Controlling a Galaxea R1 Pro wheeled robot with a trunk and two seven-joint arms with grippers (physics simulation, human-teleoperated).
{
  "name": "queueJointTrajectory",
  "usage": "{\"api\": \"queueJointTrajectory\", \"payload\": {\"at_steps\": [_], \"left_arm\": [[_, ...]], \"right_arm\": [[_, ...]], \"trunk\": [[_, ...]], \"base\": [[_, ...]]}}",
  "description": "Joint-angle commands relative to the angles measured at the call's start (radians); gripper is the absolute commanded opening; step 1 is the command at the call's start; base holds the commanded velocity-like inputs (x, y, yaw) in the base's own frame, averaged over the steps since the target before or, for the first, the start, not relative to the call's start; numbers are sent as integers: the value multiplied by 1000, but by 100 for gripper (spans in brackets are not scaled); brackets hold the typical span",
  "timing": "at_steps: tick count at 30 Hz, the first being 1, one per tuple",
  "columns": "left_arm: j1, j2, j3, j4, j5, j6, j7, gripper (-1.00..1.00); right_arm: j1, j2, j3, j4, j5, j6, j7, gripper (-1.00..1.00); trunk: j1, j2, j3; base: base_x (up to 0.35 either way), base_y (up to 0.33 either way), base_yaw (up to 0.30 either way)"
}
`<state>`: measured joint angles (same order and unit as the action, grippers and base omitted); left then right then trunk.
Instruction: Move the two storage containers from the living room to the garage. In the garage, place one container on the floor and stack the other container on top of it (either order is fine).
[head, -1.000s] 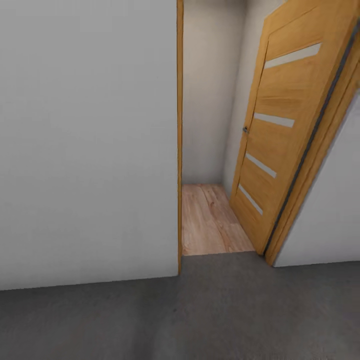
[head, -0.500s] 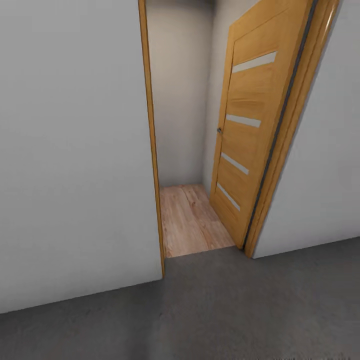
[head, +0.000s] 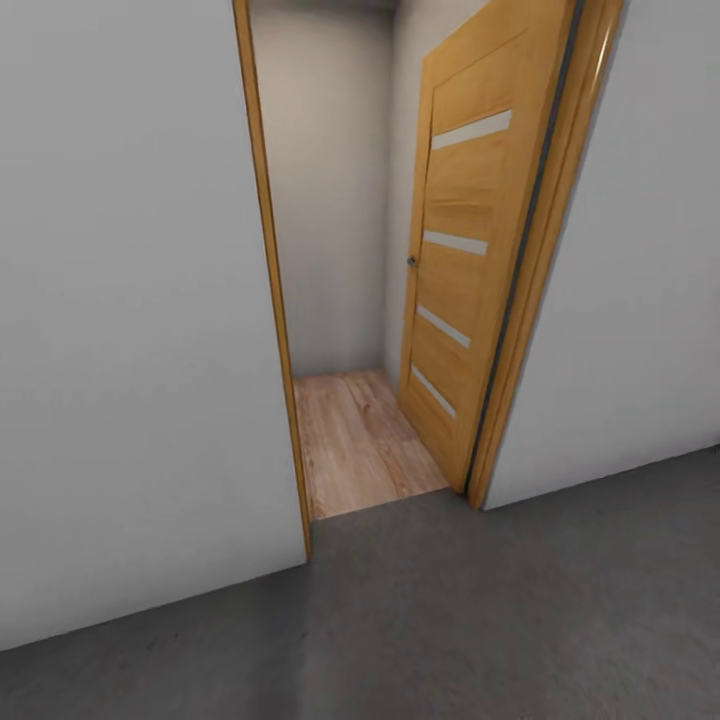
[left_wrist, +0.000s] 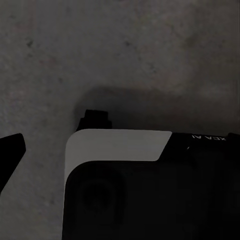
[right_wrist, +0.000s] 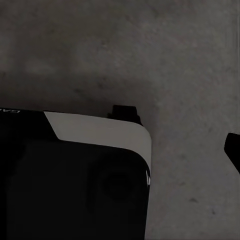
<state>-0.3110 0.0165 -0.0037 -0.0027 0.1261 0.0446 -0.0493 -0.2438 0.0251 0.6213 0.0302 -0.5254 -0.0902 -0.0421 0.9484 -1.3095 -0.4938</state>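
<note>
Transit phase, head view: the robot stands on the dark grey concrete floor of the garage, facing an open orange-brown door and its frame, beyond which lies a strip of light wood-plank flooring between white walls. No storage container is in sight here, so where they lie cannot be told. Both wrist views look down past the robot's dark base onto concrete; whether either pincer is open or holds anything cannot be told. Judged next move: keep turning right, so the doorway slides further left in view, without driving through it
</note>
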Motion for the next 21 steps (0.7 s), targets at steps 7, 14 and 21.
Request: {"api": "queueJointTrajectory", "payload": {"at_steps": [7, 14, 21], "left_arm": [[0, 1, -1, 0, 10, 4, -4, 100], [0, 1, -1, 0, 10, 4, -4, 100], [0, 1, -1, 0, 10, 4, -4, 100]], "right_arm": [[-1, 1, 8, 4, -8, -6, -1, 100], [-1, 1, 8, 4, -8, -6, -1, 100], [-1, 1, 8, 4, -8, -6, -1, 100]], "trunk": [[0, -1, -1], [0, -1, -1], [0, -1, -1]], "base": [[0, 0, -226], [0, 0, -244], [0, 0, -245]]}}
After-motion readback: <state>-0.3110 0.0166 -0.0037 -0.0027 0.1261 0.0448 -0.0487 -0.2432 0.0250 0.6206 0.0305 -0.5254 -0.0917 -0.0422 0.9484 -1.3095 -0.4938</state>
